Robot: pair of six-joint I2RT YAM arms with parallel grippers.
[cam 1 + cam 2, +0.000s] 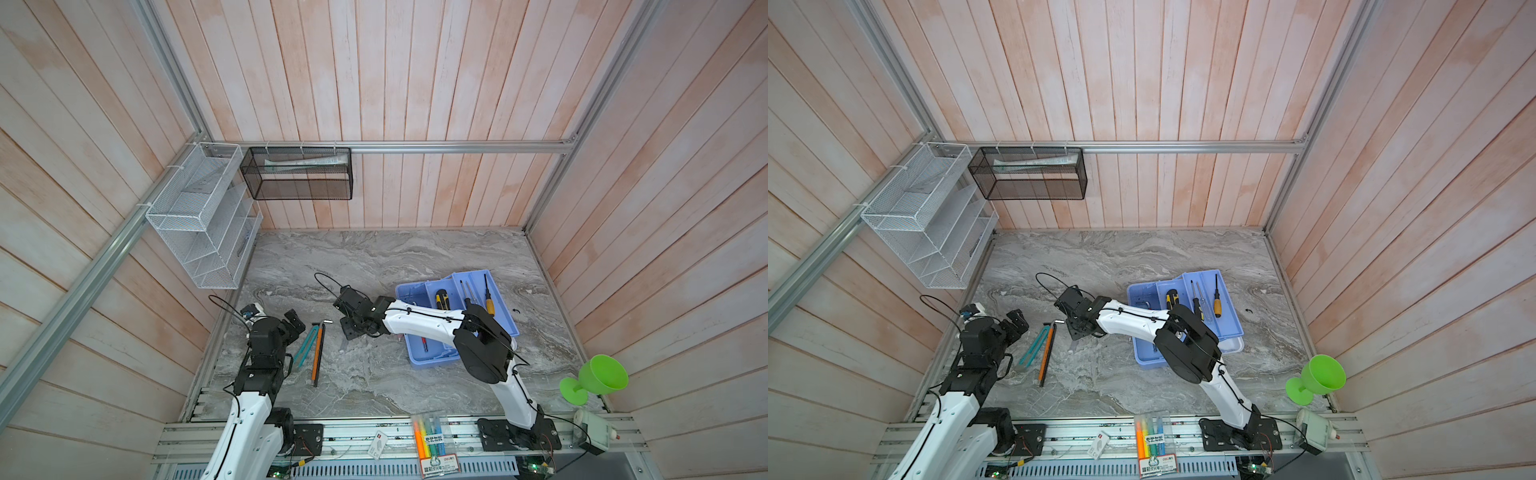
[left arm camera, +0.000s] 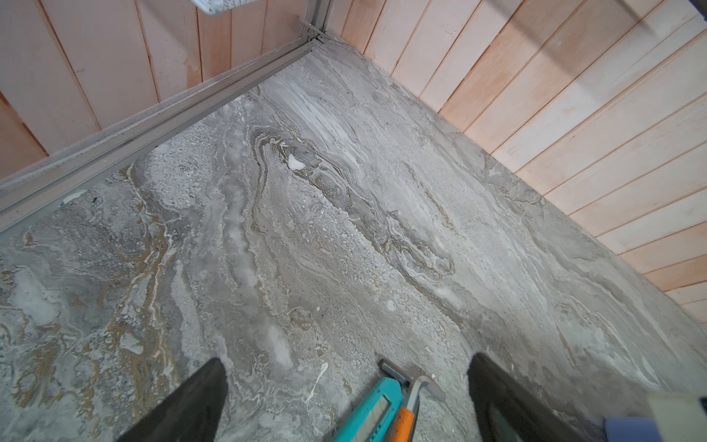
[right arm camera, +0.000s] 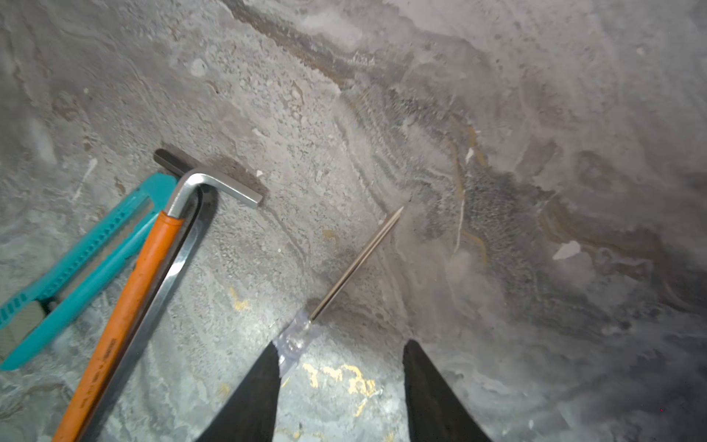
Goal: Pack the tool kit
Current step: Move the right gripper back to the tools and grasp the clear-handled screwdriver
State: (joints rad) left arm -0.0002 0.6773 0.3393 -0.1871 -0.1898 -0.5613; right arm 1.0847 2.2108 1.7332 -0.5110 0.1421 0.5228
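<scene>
Teal knife [image 3: 88, 260] and two hex keys [image 3: 126, 306], one sleeved in orange, lie together on the bench [image 1: 374, 386], their heads just beside your left jaws, which stand wide open and empty. Your right jaws hang parted just past those heads; a thin clear-handled screwdriver [image 3: 355, 264] lies on the bench below the jaws. Behind the right jaws, under that arm, the tool kit's upper blue tray [image 1: 500, 297] holds screwdrivers and a yellow-and-black-handled tool and sits askew on a lower blue tray [image 1: 417, 355] holding a small red-handled tool [image 1: 424, 344]. Farther off, the black wall basket [image 1: 297, 191] holds a pale tube [image 1: 303, 162].
</scene>
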